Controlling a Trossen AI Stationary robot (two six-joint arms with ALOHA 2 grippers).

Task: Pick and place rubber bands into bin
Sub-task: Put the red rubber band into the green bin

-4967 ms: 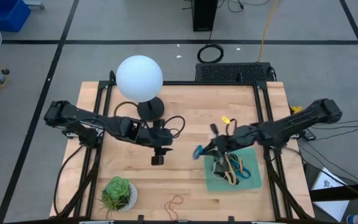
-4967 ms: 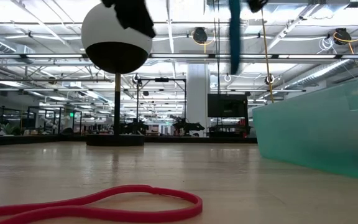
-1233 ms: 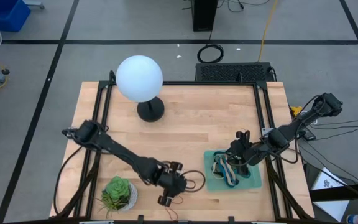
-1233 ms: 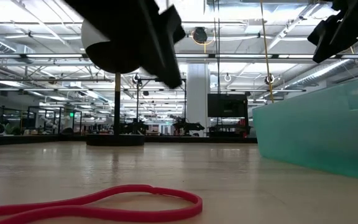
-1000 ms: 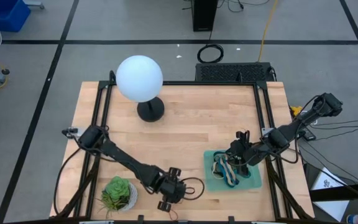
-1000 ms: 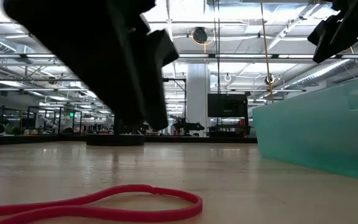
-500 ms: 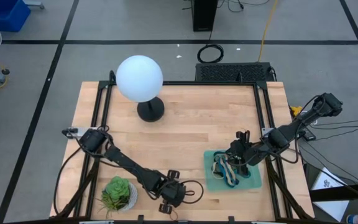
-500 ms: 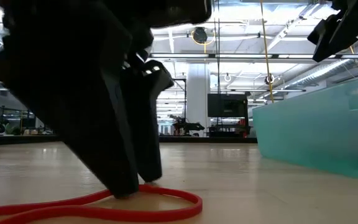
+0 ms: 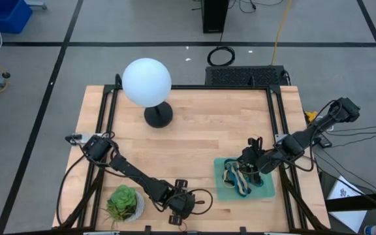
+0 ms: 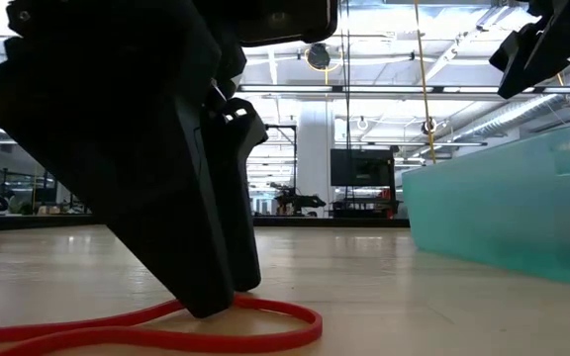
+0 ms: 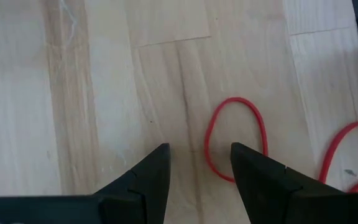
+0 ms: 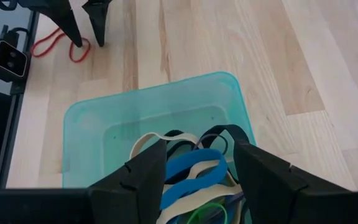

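Band (image 11: 235, 140) of red rubber lies on the desk near its front edge, one end loop reaching between the parted, empty fingers of the left gripper (image 11: 196, 163), planted on the wood. The right gripper (image 12: 197, 163) hangs open and empty above the bin (image 12: 92, 130) of bands, well apart.

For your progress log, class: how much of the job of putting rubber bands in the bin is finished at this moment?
Done: several bands lie in the bin, with the open right gripper above them. In hand: the open left gripper is down at the red rubber band, not yet closed. Left: gripping and binning it.
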